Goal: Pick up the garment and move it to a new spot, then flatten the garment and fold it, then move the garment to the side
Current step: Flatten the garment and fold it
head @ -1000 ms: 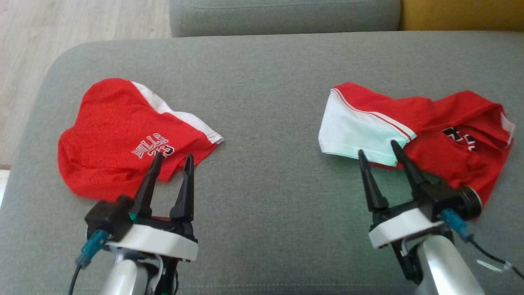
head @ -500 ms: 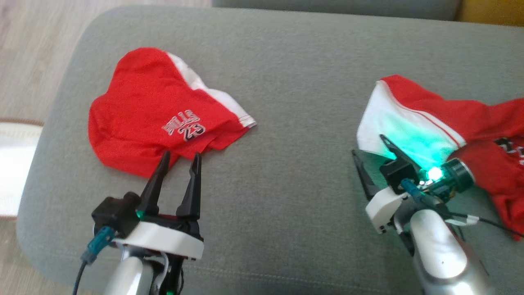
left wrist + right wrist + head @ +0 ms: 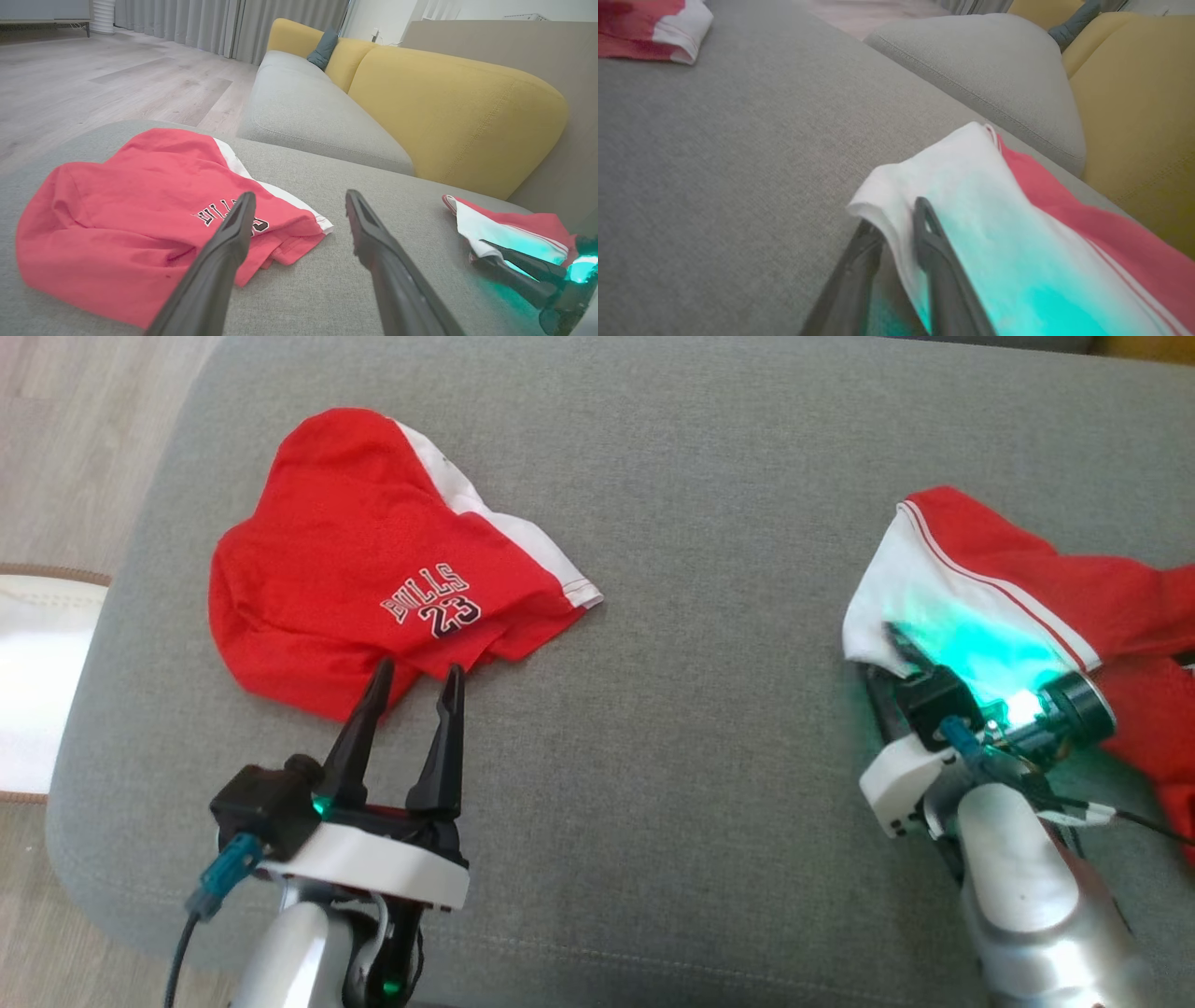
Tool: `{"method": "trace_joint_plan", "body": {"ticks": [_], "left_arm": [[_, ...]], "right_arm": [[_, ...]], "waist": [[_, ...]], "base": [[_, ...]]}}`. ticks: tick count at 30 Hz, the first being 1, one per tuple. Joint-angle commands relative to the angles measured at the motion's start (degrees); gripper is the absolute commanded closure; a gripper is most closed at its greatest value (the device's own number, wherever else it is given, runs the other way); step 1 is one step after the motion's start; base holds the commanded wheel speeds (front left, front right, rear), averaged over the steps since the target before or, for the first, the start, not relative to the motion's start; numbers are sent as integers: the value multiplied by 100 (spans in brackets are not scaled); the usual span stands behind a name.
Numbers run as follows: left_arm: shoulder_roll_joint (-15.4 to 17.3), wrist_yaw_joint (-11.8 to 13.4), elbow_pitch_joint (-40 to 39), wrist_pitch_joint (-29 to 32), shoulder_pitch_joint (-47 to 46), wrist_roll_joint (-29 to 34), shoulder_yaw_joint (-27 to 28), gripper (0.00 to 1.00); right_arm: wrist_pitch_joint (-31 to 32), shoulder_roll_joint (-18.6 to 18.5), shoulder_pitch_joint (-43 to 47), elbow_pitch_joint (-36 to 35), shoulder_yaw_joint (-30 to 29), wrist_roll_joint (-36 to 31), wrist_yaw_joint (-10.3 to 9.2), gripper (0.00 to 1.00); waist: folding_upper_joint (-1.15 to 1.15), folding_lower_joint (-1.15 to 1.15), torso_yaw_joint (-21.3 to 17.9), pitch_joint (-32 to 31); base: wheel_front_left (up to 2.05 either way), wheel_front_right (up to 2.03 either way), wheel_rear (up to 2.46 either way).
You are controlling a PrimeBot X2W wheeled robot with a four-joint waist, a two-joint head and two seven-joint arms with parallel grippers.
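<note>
The right gripper (image 3: 887, 653) sits at the right of the head view, its tips at the near-left corner of the red-and-white garment (image 3: 1008, 579). In the right wrist view its two dark fingers (image 3: 934, 252) stand close together, one under the cloth and one on top, with the garment's white hem between them as they close. A green glow from the wrist spreads over the white panel. The garment lies crumpled at the right edge of the head view on the grey sofa cushion (image 3: 700, 523). Its white part is toward the middle of the frame and its red part runs off to the right. The corner between the fingers stands a little above the cushion, while the rest lies on it.

The left gripper (image 3: 418, 667) is at the lower left of the head view. Its fingers are spread wide and hold nothing. The left wrist view shows the white-striped edge of a red garment and some bare cushion between the two tips. They point at the near edge of a second piece, the red BULLS 23 garment (image 3: 355, 569), which lies rumpled in the upper left of the head view with a white stripe along its far side. Whether the tips touch that cloth cannot be told.

The two garments lie well apart, with bare grey cushion between them. The left wrist view has a yellow backrest (image 3: 444, 102) at the upper right and a wooden floor (image 3: 93, 70) at the upper left.
</note>
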Motion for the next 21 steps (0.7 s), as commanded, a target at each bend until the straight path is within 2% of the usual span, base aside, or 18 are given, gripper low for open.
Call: {"method": "trace_joint_plan", "body": {"ticks": [1, 9, 16, 17, 21], "left_arm": [[8, 24, -141, -45, -267, -33, 182, 0], [8, 20, -79, -45, -203, 3, 201, 0], [8, 54, -62, -45, -58, 25, 186, 0], [8, 54, -62, -45, -58, 25, 186, 0], [8, 73, -48, -45, 43, 50, 183, 0]], "right_arm": [[-103, 30, -224, -141, 205, 173, -5, 100], [-256, 31, -165, -544, 1137, 1358, -5, 100], [-269, 32, -78, -1410, 2522, 2526, -5, 100], [-269, 32, -78, -1410, 2522, 2526, -5, 100], [-95, 32, -15, -2008, 3114, 3112, -5, 100]], "waist": [[0, 0, -25, -5], [0, 0, -231, -256], [0, 0, -454, -578], [0, 0, -454, -578], [0, 0, -540, -739]], "base": [[0, 0, 0], [0, 0, 0], [0, 0, 0], [0, 0, 0], [0, 0, 0]]}}
